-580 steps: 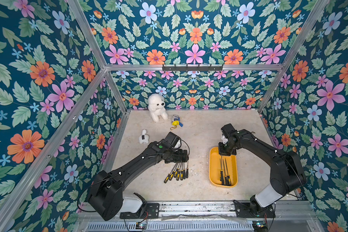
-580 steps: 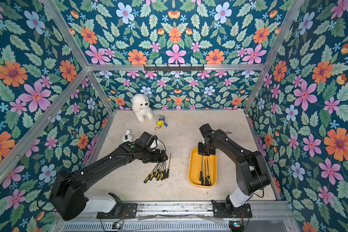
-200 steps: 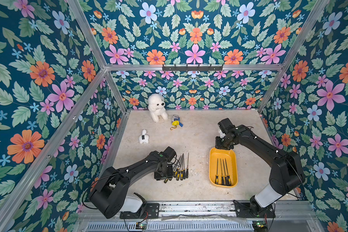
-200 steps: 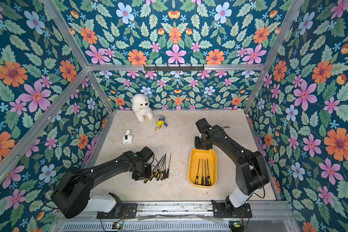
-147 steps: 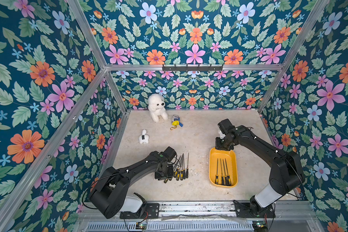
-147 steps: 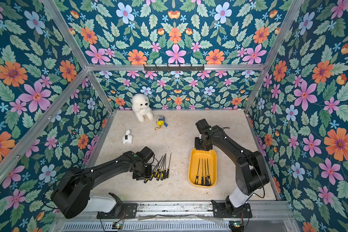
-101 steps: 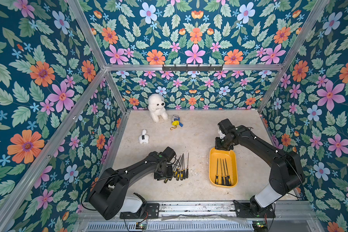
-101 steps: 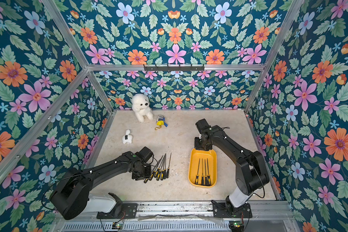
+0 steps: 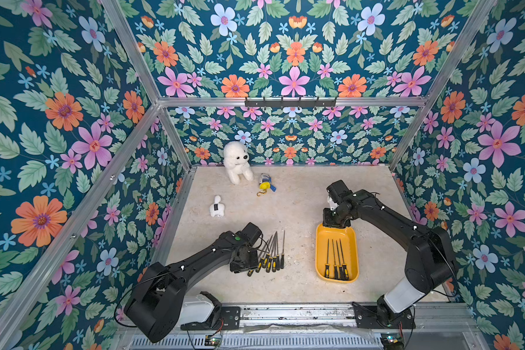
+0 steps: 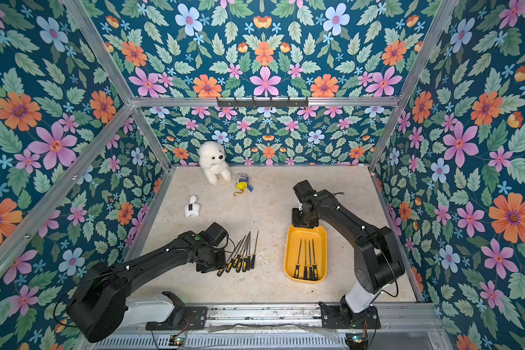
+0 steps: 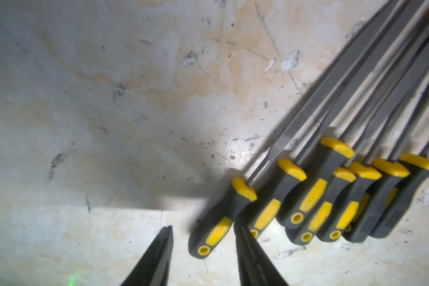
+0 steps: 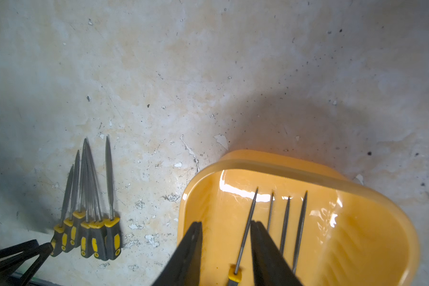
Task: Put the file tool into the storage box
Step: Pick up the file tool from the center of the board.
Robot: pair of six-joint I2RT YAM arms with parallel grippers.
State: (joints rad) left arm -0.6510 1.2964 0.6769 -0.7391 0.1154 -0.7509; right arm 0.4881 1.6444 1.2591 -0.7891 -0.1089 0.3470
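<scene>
Several file tools (image 9: 270, 254) with black-and-yellow handles lie fanned on the table, seen in both top views (image 10: 243, 254). My left gripper (image 11: 203, 230) is low at their handle ends. It is open, and its fingers straddle the butt of the outermost handle (image 11: 216, 222) without closing on it. The storage box (image 9: 319, 260), a yellow-orange tray, holds several files (image 9: 335, 257) lying side by side. My right gripper (image 12: 226, 224) hangs open over the box's far end (image 12: 270, 164). One file shaft (image 12: 245, 230) lies in the box below its gap, not gripped.
A white plush dog (image 9: 237, 162) sits at the back wall beside a small yellow-and-blue keychain toy (image 9: 265, 183). A small white toy (image 9: 216, 207) stands near the left wall. Floral walls close three sides; a metal rail (image 9: 285, 312) runs along the front.
Since about three seconds ago my left gripper has come down from over the file shafts to their handle ends, and my right gripper has drawn back to the box's far end. Lately both arms have moved only slightly.
</scene>
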